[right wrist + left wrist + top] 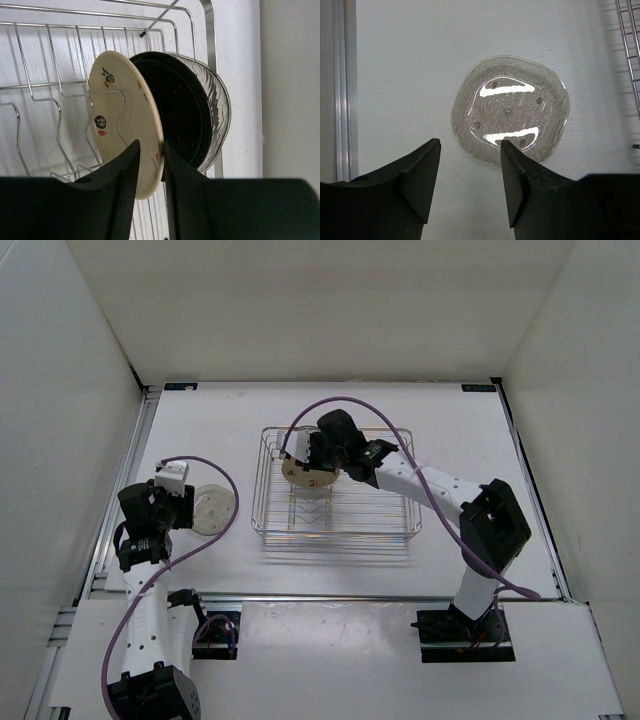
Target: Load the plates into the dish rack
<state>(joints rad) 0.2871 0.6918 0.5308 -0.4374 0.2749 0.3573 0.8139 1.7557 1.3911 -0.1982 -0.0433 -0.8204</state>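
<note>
Surface: white table [500, 440], white walls [300, 300] on three sides.
Rack: wire dish rack [340, 533] mid-table.
Right claw [151, 146]: opening, releasing the rim of cream plate [125, 110], upright in rack beside black plate [175, 115] and ribbed clear plate [217, 110].
Left claw [470, 142]: spread wide, holding nothing, above glass plate [510, 107] lying flat on table, left of rack.

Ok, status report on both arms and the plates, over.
Left end effector open, aimed at clear glass plate flat on table. Right end effector opening, releasing cream plate, upright in dish rack beside black plate. Nothing in the way.
</note>
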